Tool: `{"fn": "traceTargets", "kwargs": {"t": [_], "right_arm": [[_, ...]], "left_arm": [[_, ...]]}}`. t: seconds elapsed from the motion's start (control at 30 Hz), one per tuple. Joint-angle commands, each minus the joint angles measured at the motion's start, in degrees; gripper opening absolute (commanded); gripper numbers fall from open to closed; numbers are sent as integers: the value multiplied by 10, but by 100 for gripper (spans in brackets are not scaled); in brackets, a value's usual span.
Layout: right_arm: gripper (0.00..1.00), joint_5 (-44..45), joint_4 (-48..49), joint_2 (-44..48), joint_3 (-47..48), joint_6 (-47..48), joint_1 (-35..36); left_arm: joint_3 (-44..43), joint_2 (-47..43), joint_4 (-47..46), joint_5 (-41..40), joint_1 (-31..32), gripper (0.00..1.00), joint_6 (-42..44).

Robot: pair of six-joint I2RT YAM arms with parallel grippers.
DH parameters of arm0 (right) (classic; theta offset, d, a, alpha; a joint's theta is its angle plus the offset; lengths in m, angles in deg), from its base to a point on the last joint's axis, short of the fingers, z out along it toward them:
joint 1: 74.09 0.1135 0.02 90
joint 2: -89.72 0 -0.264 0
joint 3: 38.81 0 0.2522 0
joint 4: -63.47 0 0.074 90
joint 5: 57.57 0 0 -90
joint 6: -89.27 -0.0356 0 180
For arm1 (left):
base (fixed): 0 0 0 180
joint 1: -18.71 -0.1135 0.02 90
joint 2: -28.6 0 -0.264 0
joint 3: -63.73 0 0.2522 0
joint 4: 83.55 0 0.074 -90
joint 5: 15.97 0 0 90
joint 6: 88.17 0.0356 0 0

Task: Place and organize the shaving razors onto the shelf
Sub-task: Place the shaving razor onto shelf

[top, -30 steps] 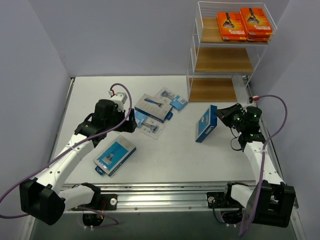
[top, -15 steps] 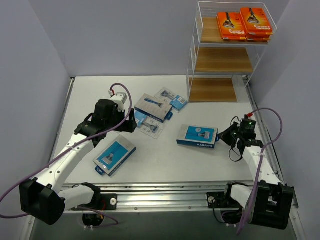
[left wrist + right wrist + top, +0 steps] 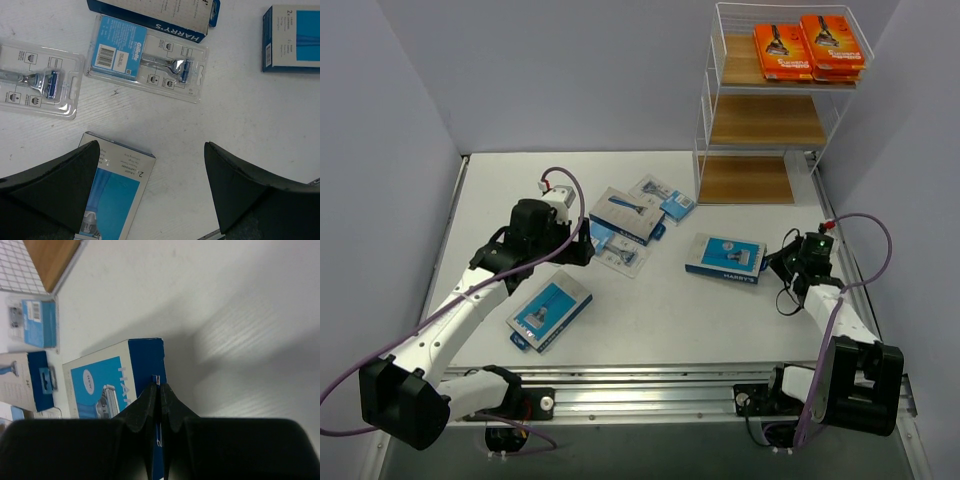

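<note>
My right gripper (image 3: 778, 262) is shut on the thin hang tab of a blue-and-grey razor box (image 3: 725, 258) that lies nearly flat at the table's right middle. The right wrist view shows my fingertips (image 3: 150, 392) pinching the tab at the end of the box (image 3: 100, 382). My left gripper (image 3: 582, 246) is open and empty, hovering (image 3: 151, 147) above bare table between a blue-and-grey box (image 3: 112, 195) and a clear blister pack (image 3: 145, 57). The white wire shelf (image 3: 705, 120) stands at the far right. Orange boxes (image 3: 810, 48) lie on its top tier.
Another blue-and-grey box (image 3: 550, 310) lies near the left arm. A third box (image 3: 627, 213) and two blister packs (image 3: 662, 197) (image 3: 620, 252) cluster mid-table. The shelf's middle tier (image 3: 765, 120) and bottom tier (image 3: 745, 180) show bare wood. Grey walls close in left and right.
The box in my right gripper went from standing on edge to lying flat, then shifted slightly toward the shelf. The right gripper dropped lower and to the right. The left arm has not moved.
</note>
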Motion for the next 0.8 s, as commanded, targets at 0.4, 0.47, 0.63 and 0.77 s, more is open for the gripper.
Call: {"fn": "traceTargets", "kwargs": {"t": [0.4, 0.47, 0.63, 0.77], "right_arm": [[0, 25, 237, -85, 137, 163, -6], [0, 37, 252, -91, 142, 179, -6], [0, 56, 274, -108, 168, 230, -1], [0, 80, 268, -129, 188, 257, -1]], "left_arm": [[-27, 0, -8, 1, 5, 94, 1], [-27, 2, -8, 3, 5, 94, 1], [-29, 7, -7, 5, 6, 94, 1], [-28, 7, -8, 5, 5, 94, 1]]}}
